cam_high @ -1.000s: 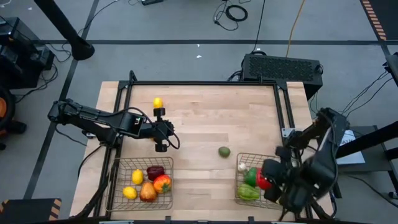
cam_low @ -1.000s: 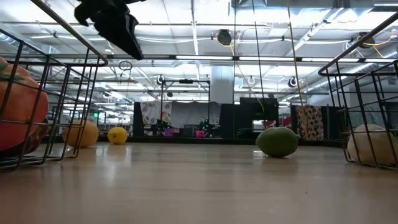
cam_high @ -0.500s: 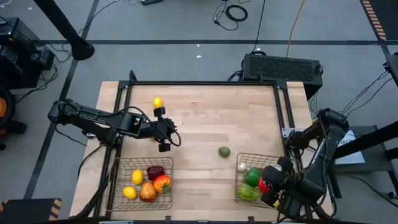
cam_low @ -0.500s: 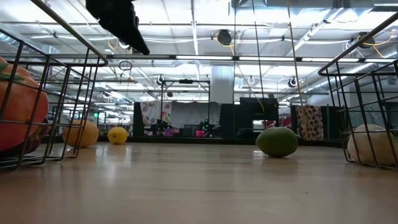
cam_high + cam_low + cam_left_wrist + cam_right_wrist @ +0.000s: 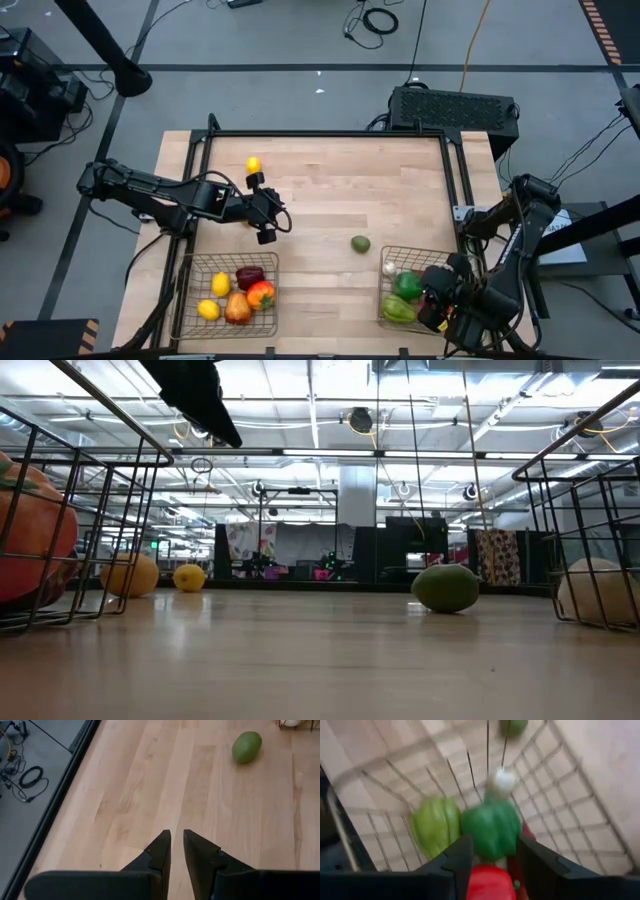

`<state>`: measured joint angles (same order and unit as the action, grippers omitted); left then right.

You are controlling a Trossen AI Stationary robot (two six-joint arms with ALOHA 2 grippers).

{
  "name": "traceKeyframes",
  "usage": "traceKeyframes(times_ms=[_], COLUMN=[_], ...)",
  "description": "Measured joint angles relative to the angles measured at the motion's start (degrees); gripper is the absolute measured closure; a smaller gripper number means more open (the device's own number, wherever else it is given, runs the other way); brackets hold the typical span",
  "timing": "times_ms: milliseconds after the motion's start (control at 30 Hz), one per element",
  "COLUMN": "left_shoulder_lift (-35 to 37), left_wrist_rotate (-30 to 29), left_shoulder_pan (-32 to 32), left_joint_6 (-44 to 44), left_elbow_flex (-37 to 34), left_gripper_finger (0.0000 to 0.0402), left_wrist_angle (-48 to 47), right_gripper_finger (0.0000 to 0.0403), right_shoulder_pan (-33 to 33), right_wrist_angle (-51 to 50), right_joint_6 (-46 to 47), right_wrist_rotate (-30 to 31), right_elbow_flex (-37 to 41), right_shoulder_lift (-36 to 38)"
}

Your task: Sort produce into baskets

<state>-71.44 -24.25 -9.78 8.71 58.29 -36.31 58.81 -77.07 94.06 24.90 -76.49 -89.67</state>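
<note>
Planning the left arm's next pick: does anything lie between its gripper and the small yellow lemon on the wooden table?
Nothing visible: only bare table separates the left gripper from the yellow lemon.

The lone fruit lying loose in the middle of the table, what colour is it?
The loose fruit is plain green, clearest in the left wrist view.
</note>
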Motion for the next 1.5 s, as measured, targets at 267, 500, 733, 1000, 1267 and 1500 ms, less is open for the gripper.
traceKeyframes(times_ms=[267,500,733,1000,1267,1500], left_shoulder_lift=[-0.6,-6.1,-18.8,-32.8,-42.2,-46.3], left_wrist_rotate=[-4.2,0.6,12.0,12.1,12.1,17.1], left_shoulder_pan=[0.0,0.4,0.6,0.4,1.2,3.3], left_joint_6=[2.8,2.8,1.7,-8.5,-13.9,-15.2], left_elbow_flex=[0.0,0.0,0.1,7.6,15.0,18.1], left_gripper_finger=[0.0340,0.0339,0.0264,0.0147,0.0107,0.0106], left_wrist_angle=[6.5,17.4,33.3,36.3,38.6,38.8], right_gripper_finger=[0.0250,0.0250,0.0250,0.0250,0.0250,0.0250], right_shoulder_pan=[-5.9,-13.5,-18.5,-20.6,-23.4,-24.6], right_wrist_angle=[-1.7,4.6,9.6,9.6,9.1,8.1], right_joint_6=[-12.8,-40.0,-55.4,-64.6,-70.2,-69.8], right_wrist_rotate=[21.1,32.8,33.6,36.6,41.2,40.8], right_elbow_flex=[-8.1,-12.9,-12.9,-12.9,-12.9,-12.9], right_shoulder_lift=[0.0,0.0,0.0,0.1,0.2,0.2])
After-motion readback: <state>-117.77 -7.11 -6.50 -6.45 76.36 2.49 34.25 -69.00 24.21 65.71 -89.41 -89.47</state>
